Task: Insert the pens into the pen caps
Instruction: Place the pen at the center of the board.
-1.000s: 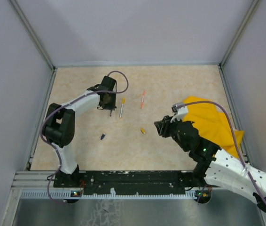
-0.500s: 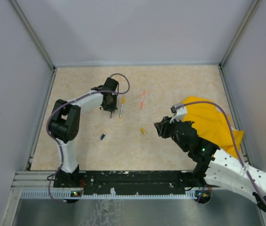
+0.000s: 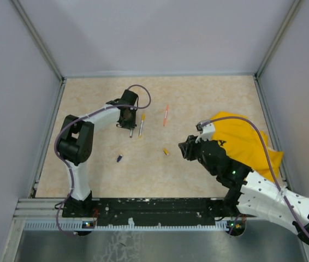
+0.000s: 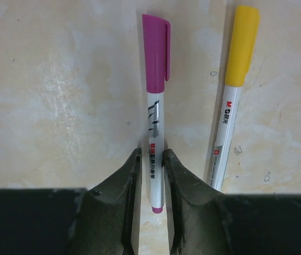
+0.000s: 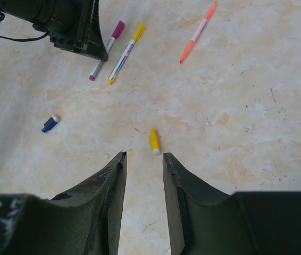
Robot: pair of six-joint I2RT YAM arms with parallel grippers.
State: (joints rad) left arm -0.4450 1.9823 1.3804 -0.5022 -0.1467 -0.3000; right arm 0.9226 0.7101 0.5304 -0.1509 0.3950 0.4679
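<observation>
**A:** How many pens?

**B:** Three, all lying on the table [image 3: 209, 93]. The purple pen [image 4: 155, 122] and the yellow pen [image 4: 227, 106] lie side by side, near each other but apart. Each has a white barrel and a cap on its far end. The orange pen [image 3: 165, 115] lies alone, off to their right.

**A:** And loose caps?

**B:** Two. A yellow cap [image 5: 153, 142] lies just ahead of the right gripper [image 5: 142, 156]. A blue cap [image 5: 49, 124] lies well to its left, nearer the arm bases.

**A:** What are the grippers doing?

**B:** The left gripper [image 4: 151, 170] straddles the purple pen's barrel near its uncapped end. One finger touches the barrel and a thin pale strip shows beside the other, so I cannot tell whether it really pinches. The right gripper's fingers are spread with nothing between them.

**A:** Anything else?

**B:** One yellow cloth [image 3: 247, 142], crumpled at the table's right side, partly under the right arm.
</observation>
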